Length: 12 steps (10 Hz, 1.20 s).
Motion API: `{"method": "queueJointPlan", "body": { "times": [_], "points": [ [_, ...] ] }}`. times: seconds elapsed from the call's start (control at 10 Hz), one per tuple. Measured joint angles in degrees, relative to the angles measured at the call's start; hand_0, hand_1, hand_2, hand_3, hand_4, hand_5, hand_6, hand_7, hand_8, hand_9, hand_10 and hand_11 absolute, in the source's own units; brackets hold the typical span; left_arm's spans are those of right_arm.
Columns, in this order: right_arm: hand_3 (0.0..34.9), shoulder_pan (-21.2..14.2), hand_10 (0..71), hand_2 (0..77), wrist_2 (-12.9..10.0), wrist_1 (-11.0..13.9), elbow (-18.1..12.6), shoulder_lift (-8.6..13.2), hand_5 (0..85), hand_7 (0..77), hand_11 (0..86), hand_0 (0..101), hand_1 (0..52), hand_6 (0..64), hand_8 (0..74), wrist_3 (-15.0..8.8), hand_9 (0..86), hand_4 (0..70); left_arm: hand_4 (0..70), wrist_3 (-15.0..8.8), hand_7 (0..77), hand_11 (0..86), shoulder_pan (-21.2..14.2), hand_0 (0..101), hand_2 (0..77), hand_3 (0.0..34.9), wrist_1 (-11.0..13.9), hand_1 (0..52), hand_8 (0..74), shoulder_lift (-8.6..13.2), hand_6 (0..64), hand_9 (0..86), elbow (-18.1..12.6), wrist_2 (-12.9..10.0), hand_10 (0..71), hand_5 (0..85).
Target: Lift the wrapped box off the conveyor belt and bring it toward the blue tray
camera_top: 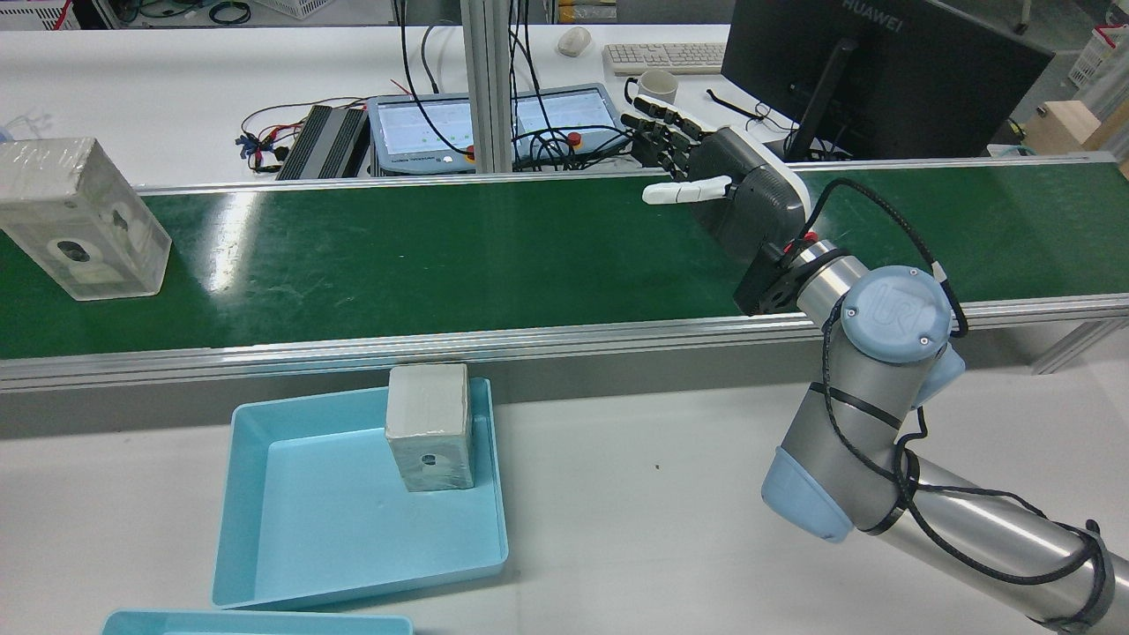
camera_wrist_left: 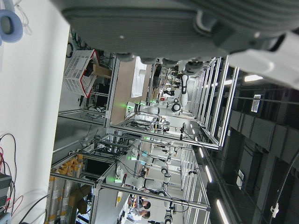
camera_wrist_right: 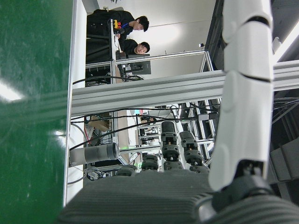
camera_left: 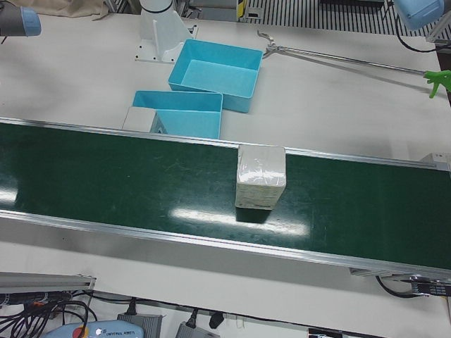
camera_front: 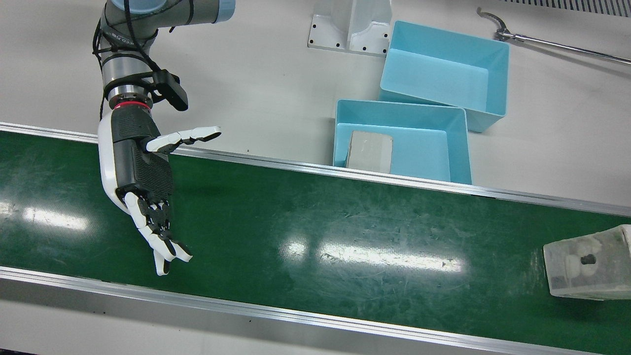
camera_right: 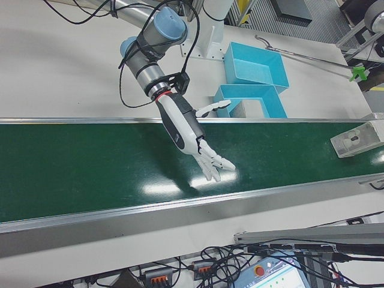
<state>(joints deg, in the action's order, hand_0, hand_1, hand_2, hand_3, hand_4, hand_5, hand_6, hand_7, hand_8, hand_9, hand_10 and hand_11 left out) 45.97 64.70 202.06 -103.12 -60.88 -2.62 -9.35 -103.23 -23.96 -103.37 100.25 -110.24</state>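
A wrapped box [camera_front: 589, 264] stands on the green conveyor belt [camera_front: 315, 231] at the front view's far right; it also shows in the rear view [camera_top: 79, 216], the left-front view [camera_left: 261, 176] and the right-front view [camera_right: 357, 139]. My right hand [camera_front: 143, 172] hovers open over the belt, far from that box, fingers spread toward the belt's far rail [camera_top: 732, 185]. It holds nothing. A blue tray [camera_front: 458, 148] beside the belt holds another wrapped box [camera_front: 369, 150]. My left hand [camera_wrist_left: 187, 23] shows only as a palm edge in its own view, holding nothing.
A second blue tray [camera_front: 443, 69] sits behind the first. An arm pedestal [camera_front: 350, 24] stands next to it. A metal grabber rod [camera_front: 552, 44] lies on the white table. Aluminium rails [camera_front: 296, 313] edge the belt. A monitor [camera_top: 882, 70] and tablets [camera_top: 494, 123] stand beyond it.
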Motion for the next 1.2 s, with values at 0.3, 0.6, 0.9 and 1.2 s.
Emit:
{"method": "queueJointPlan", "body": {
  "times": [0.3, 0.6, 0.9, 1.2],
  "points": [
    [0.0, -0.4, 0.0, 9.3, -0.1, 0.1, -0.3, 0.0, 11.5, 15.8, 1.1, 47, 14.7, 5.5, 1.6, -0.1, 1.6, 8.7, 0.0, 0.0, 0.5, 0.5, 0.0, 0, 1.1, 0.0, 0.0, 0.0, 0.5, 0.0, 0.5, 0.5, 0.0, 0.0, 0.5, 1.1],
    [0.0, -0.5, 0.0, 7.6, -0.1, -0.1, 0.0, 0.1, 11.5, 15.8, 1.1, 47, 12.5, 5.5, 2.7, -0.1, 3.8, 9.3, 0.0, 0.0, 0.5, 0.5, 0.0, 0, 1.1, 0.0, 0.0, 0.0, 0.5, 0.0, 0.0, 0.5, 0.0, 0.0, 0.5, 1.1],
    [0.0, 0.5, 0.0, 8.7, 0.2, -0.2, 0.1, 0.3, 12.5, 20.7, 1.1, 47, 13.1, 9.3, 2.7, -0.2, 3.8, 15.3, 0.0, 0.0, 0.5, 0.5, 0.0, 0, 0.5, 0.0, 0.0, 0.0, 0.5, 0.0, 0.5, 0.5, 0.0, 0.0, 0.5, 1.1],
    [0.0, 2.4, 0.0, 9.3, 2.6, -0.1, 0.3, 0.7, 14.7, 25.1, 1.1, 49, 16.4, 10.9, 4.9, -0.3, 6.0, 18.0, 0.0, 0.0, 0.5, 0.5, 0.0, 0, 0.5, 0.0, 0.0, 0.0, 0.5, 0.0, 0.0, 0.5, 0.0, 0.0, 0.0, 1.1]
  ]
}}
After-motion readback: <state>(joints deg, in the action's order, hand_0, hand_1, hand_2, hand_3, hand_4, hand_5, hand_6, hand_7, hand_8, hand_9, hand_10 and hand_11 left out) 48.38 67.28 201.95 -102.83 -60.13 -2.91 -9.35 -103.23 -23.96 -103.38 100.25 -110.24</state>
